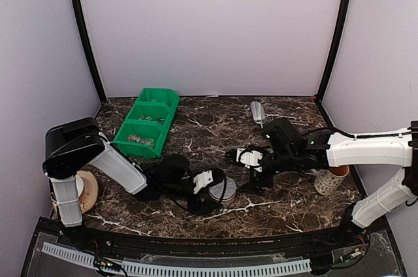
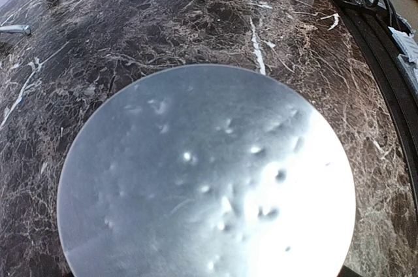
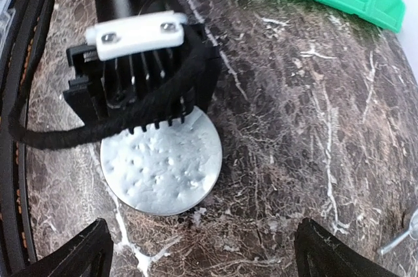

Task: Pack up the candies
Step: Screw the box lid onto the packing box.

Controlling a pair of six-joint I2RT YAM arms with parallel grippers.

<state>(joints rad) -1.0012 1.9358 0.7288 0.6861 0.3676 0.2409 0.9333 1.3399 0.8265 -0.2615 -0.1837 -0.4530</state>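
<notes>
At the right gripper (image 3: pixel 201 241), the fingers stand wide apart, holding nothing, hovering low over the marble table (image 3: pixel 294 127), probably waiting its turn. Just ahead lies the frosted round tub lid (image 3: pixel 163 167), with the left gripper (image 1: pixel 208 181) pressed in over its far edge, apparently to seize or steady it. Its fingers are apart. Farther out, the candies (image 1: pixel 137 138) sit in the green bin (image 1: pixel 172 120), close beside the left arm. The mug (image 1: pixel 328 180) stands beside the right arm.
</notes>
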